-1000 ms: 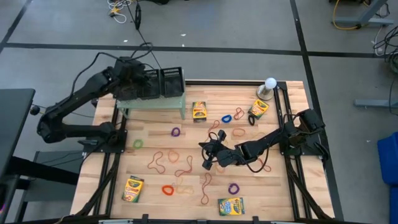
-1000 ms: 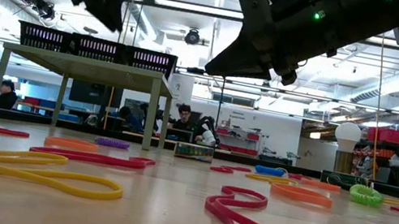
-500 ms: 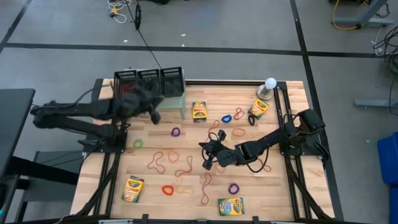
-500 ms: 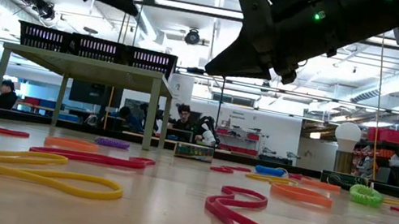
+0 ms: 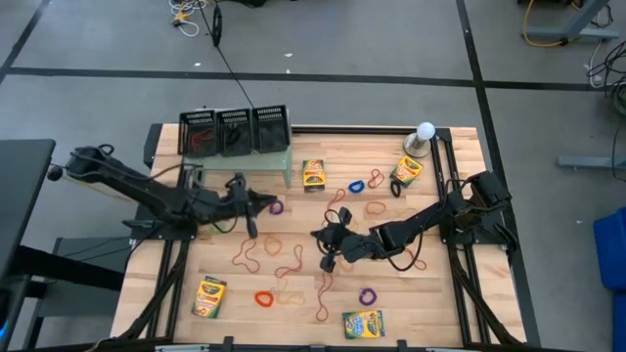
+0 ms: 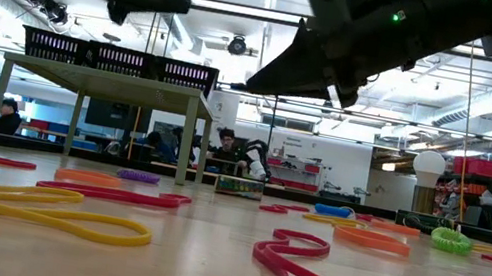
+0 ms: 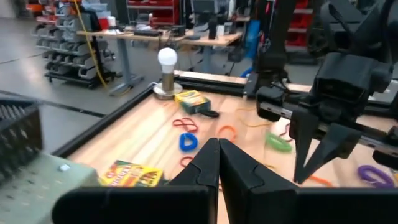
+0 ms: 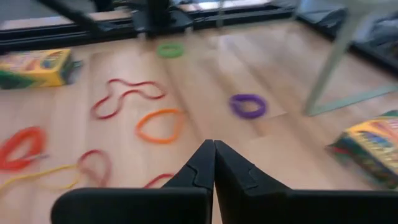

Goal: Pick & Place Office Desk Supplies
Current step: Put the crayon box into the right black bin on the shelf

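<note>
Several coloured rubber bands lie scattered on the wooden table. Crayon boxes lie flat at the far middle, far right, near left and near middle. Three black mesh trays stand on the pale green stand at the far left; something red shows in the leftmost one. My left gripper is shut and points level toward the table's right, above a purple band. My right gripper is shut above the table's middle, pointing left. Neither holds anything that shows.
A white globe on a grey base stands at the far right corner. In the left wrist view the right arm's gripper shows a short way ahead of my left fingers. A purple band and an orange one lie ahead of my right gripper.
My left gripper has swung away from the mesh trays on the stand, down and toward the table's middle. It has tipped from pointing down to level and now hovers high beside the stand. The trays, hidden under it before, now show uncovered.
</note>
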Motion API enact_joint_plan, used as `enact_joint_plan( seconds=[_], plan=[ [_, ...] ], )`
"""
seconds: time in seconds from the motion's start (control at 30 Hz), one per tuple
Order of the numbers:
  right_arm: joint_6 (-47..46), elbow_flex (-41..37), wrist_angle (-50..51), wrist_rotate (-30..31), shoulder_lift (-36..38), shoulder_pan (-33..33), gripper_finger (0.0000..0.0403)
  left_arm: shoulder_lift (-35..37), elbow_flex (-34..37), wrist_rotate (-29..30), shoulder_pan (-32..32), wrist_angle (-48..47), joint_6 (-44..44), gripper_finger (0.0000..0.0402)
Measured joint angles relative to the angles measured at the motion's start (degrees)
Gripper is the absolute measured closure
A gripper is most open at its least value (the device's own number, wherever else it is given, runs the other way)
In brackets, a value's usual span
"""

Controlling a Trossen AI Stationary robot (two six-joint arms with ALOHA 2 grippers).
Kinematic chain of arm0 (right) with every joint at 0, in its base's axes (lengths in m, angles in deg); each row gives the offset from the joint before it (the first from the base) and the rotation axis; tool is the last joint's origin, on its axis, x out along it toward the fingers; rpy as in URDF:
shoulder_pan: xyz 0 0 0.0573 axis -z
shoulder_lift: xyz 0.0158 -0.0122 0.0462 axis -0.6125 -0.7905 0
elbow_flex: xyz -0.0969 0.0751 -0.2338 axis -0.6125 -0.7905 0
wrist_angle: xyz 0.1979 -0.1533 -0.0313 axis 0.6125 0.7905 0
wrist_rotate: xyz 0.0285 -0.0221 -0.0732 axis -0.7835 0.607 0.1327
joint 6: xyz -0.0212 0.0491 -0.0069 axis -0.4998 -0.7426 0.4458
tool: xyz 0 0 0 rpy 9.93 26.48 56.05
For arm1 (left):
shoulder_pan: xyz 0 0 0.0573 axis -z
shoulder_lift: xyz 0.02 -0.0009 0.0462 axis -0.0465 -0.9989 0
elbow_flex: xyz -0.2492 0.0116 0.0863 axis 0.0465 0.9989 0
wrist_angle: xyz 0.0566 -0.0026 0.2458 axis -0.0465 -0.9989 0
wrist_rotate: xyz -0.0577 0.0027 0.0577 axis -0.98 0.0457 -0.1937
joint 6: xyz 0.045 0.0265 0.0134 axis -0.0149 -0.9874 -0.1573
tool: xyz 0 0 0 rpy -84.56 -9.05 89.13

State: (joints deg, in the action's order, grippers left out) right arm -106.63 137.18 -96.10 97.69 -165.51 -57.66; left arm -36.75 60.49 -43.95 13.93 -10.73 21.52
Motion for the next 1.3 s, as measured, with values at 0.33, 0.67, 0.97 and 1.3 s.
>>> enact_joint_plan(
  seconds=[0.33, 0.67, 0.97, 1.3],
  plan=[
    [-2.6, -0.02, 11.17, -2.54, 3.44, 0.89, 0.0394, -7.91, 7.06, 0.79, 0.25, 20.24, 3.68, 0.0392],
    [-10.55, -0.02, 39.54, -3.06, 20.43, 1.9, 0.0394, -9.01, 7.06, 4.55, 0.39, 20.25, 0.8, 0.0392],
    [-14.13, -0.02, 46.01, -12.72, 32.33, 9.07, 0.0394, -9.01, 7.04, 4.38, 0.29, 19.93, 1.53, 0.0392],
    [-19.11, -0.02, 71.86, -12.16, 38.4, 22.05, 0.0384, -9.03, 7.04, 4.26, 0.29, 19.94, 1.43, 0.0392]
  ],
)
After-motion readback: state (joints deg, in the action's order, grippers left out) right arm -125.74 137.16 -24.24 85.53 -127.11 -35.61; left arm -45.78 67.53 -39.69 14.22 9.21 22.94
